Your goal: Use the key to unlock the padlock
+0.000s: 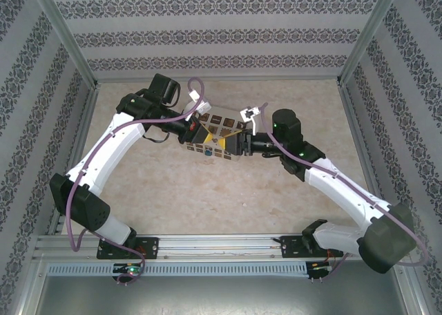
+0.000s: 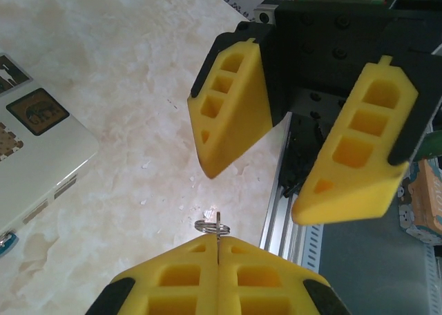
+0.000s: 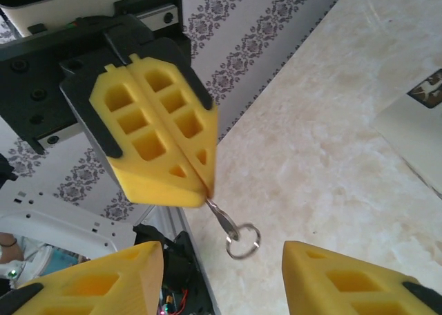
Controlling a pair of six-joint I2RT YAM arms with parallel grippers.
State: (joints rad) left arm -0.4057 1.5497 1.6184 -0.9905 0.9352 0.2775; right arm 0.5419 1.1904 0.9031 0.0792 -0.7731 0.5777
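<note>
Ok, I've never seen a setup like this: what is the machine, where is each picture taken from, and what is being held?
These are two robot arms bolted at the near edge of a table. One picture looks down from above. The other two come from a camera on each wrist, so each shows its own yellow fingers at the bottom and the other arm's gripper facing it. A cream box with dark square pictures lies on the table. The left gripper is shut on a small metal key on a ring. The right gripper is open, holding nothing, close to that ring.
</note>
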